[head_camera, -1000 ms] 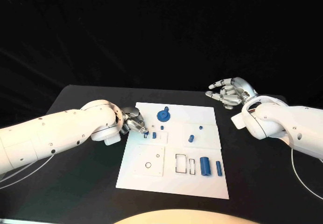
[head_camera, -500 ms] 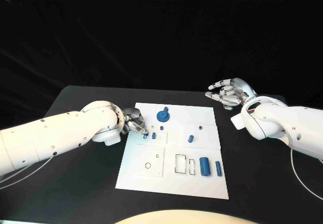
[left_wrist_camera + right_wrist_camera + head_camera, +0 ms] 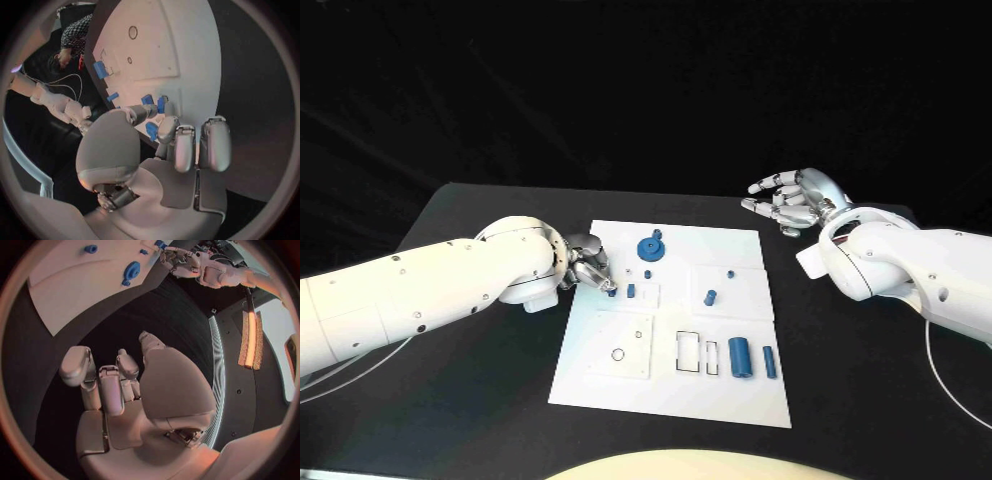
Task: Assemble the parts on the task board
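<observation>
1. Two white arms reach over the black bench (image 3: 473,390), one from each side of the white task board (image 3: 672,390) lying in its middle.
2. The left hand (image 3: 589,265) sits at the board's left edge, near its far end; its fingers (image 3: 164,131) are drawn narrow, tips together at a small blue part (image 3: 161,104) on the board (whether they actually grip it, I cannot tell).
3. Just beside those fingertips another small blue piece (image 3: 630,291) stands on the board, with a tiny blue peg (image 3: 648,273) a little farther away.
4. A round blue knob-like part (image 3: 651,247) sits near the board's far edge, and a short blue piece (image 3: 710,296) lies toward the board's right side.
5. Near the board's near right area, a thick blue cylinder (image 3: 738,354) and a slimmer blue rod (image 3: 769,361) lie side by side, next to two outlined rectangular slots (image 3: 697,352).
6. A small ring outline (image 3: 617,353) marks the square panel on the board's near left.
7. The right hand (image 3: 790,201) is raised beyond the board's far right corner, well apart from it, palm inward, fingers loosely curled and spread, holding nothing.
</observation>
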Motion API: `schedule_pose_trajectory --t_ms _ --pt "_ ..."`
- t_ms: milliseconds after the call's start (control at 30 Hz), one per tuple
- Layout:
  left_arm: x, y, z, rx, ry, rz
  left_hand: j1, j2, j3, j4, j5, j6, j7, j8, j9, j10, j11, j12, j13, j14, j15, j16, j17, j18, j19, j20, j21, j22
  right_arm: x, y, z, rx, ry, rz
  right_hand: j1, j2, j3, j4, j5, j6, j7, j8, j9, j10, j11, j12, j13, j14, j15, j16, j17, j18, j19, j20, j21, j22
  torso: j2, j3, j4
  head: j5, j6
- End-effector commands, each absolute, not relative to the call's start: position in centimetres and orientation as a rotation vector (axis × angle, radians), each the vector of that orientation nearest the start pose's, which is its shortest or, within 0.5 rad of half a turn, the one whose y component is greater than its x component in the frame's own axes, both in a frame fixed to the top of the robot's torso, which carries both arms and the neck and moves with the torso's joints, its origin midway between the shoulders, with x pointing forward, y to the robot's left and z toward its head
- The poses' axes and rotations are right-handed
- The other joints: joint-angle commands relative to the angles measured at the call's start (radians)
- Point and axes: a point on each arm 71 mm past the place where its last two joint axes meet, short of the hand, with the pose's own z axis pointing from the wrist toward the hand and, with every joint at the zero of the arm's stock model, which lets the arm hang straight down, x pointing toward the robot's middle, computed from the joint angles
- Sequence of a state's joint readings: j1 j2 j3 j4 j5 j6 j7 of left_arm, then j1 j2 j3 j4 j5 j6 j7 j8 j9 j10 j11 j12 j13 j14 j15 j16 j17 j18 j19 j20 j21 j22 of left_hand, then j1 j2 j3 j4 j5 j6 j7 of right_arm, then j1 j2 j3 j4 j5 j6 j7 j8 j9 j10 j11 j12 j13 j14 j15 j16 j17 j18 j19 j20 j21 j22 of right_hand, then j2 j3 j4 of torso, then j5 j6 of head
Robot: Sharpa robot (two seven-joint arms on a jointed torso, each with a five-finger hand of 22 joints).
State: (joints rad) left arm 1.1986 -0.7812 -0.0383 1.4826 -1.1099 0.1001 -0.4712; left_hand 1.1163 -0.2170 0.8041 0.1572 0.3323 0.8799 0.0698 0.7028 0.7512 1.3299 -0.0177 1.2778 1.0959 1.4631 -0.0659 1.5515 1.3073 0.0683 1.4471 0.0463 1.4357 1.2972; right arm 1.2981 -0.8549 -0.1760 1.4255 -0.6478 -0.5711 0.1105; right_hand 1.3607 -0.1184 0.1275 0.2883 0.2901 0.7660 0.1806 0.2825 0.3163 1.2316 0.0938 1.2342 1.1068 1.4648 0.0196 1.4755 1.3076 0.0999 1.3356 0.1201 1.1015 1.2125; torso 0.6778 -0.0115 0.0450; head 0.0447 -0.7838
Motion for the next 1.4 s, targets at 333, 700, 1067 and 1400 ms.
schedule_pose_trajectory --t_ms 333,700,1067,1400 --pt "48.3 19.6 -23.07 -0.145 2.3 -0.43 -0.001 0.013 0.142 -0.149 0.01 0.015 -0.011 0.006 0.001 0.011 0.001 0.006 0.004 0.098 -0.007 0.001 0.227 -0.01 0.004 -0.008 0.007 0.004 50.83 -25.38 -18.2 0.581 1.531 0.886 -0.008 0.002 -0.002 0.0 -0.004 0.0 -0.005 0.004 -0.001 0.001 -0.006 -0.001 -0.001 0.052 -0.009 -0.003 0.029 0.007 0.002 -0.006 -0.003 -0.001 0.0 -0.0006 0.0003 0.0 0.0" --pt "48.24 19.58 -23.24 -0.152 2.296 -0.426 -0.003 0.011 0.142 -0.15 0.014 0.016 -0.011 0.007 0.001 0.014 0.001 0.009 0.008 0.098 -0.007 0.001 0.228 -0.011 0.005 -0.008 0.009 0.006 50.82 -25.43 -18.18 0.58 1.527 0.886 -0.009 0.003 -0.002 0.0 -0.004 0.0 -0.005 0.005 -0.001 0.001 -0.006 0.0 -0.001 0.052 -0.009 -0.003 0.03 0.006 0.003 -0.007 -0.002 0.0 0.0 0.0002 0.0 0.0 -0.004" --pt "48.05 19.55 -23.3 -0.148 2.283 -0.418 -0.014 0.007 0.146 -0.158 0.04 0.024 -0.015 0.014 0.002 0.026 -0.003 0.02 0.024 0.1 -0.01 0.004 0.233 -0.011 0.007 -0.011 0.01 0.009 50.82 -25.48 -18.18 0.581 1.527 0.885 -0.009 0.003 -0.002 0.0 -0.004 0.0 -0.005 0.005 -0.001 0.001 -0.006 0.0 -0.001 0.052 -0.009 -0.003 0.03 0.006 0.003 -0.007 -0.002 0.0 0.0 -0.0005 0.0005 0.0 -0.005" --pt "47.88 19.49 -23.38 -0.13 2.291 -0.405 -0.035 0.0 0.148 -0.17 0.101 0.033 -0.02 0.024 0.002 0.042 -0.008 0.033 0.045 0.102 -0.014 0.008 0.24 -0.011 0.007 -0.015 0.01 0.009 50.81 -25.5 -18.2 0.582 1.528 0.884 -0.009 0.003 -0.002 0.0 -0.004 0.0 -0.005 0.005 -0.001 0.001 -0.006 0.0 -0.001 0.052 -0.009 -0.003 0.03 0.006 0.003 -0.007 -0.002 0.0 -0.001 -0.0007 0.0006 -0.003 -0.006"
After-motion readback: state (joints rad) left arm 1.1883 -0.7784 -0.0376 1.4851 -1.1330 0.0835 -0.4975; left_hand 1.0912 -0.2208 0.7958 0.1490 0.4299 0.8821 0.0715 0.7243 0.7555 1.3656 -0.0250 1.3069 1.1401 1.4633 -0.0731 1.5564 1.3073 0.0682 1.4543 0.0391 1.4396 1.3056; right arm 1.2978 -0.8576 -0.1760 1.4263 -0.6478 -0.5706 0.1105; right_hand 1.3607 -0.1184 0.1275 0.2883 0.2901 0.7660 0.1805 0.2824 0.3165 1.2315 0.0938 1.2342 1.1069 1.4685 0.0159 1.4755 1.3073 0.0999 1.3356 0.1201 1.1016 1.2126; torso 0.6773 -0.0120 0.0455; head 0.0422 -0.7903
